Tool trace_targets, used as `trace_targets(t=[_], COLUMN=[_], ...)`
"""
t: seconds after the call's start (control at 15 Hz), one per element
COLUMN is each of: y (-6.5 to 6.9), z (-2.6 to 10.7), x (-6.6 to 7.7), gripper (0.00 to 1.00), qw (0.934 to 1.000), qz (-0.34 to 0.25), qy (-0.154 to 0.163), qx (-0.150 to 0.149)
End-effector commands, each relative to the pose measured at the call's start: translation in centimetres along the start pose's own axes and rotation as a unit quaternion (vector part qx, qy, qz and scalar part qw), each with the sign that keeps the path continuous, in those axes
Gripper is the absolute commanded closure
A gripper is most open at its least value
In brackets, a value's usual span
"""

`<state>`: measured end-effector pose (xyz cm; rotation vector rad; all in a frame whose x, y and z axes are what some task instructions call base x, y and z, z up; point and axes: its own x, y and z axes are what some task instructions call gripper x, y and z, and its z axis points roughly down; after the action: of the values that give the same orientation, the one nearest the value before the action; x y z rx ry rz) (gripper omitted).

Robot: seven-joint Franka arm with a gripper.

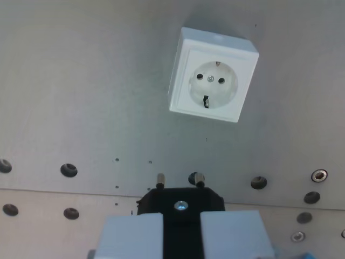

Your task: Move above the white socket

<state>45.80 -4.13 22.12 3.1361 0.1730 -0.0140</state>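
A white square socket (213, 75) sits on the grey metal plate in the upper right of the wrist view, with a round recess, two pin holes and a centre screw. At the bottom centre my gripper (181, 232) is shut on a black plug (181, 202). Its two light grey fingers (129, 236) clamp the plug body from both sides. The plug's two metal pins (160, 179) point up the picture, toward the socket. The socket lies well above the pins in the picture and slightly toward the wrist view's right.
The grey metal plate (81, 91) has a row of round holes (68, 170) across its lower part. A seam runs across below them, with a second row of holes (71, 213) and some bolts (319, 175) at the right edge.
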Motion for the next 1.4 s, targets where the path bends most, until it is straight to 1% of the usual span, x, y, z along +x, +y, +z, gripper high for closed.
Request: trace_targets(t=[0.07, 0.8, 1.07, 1.4], y=[0.5, 1.8, 2.1, 2.4], z=[1.6, 7.0, 8.3, 9.7], x=[-0.3, -0.3, -0.4, -0.5], gripper=[1.00, 1.00, 1.00, 1.00], qw=[0.9971, 0.9947, 0.9939, 0.9933], qz=[0.054, 0.084, 0.092, 0.095], qy=[0.049, 0.058, 0.061, 0.065], qx=[-0.021, -0.015, -0.013, -0.011])
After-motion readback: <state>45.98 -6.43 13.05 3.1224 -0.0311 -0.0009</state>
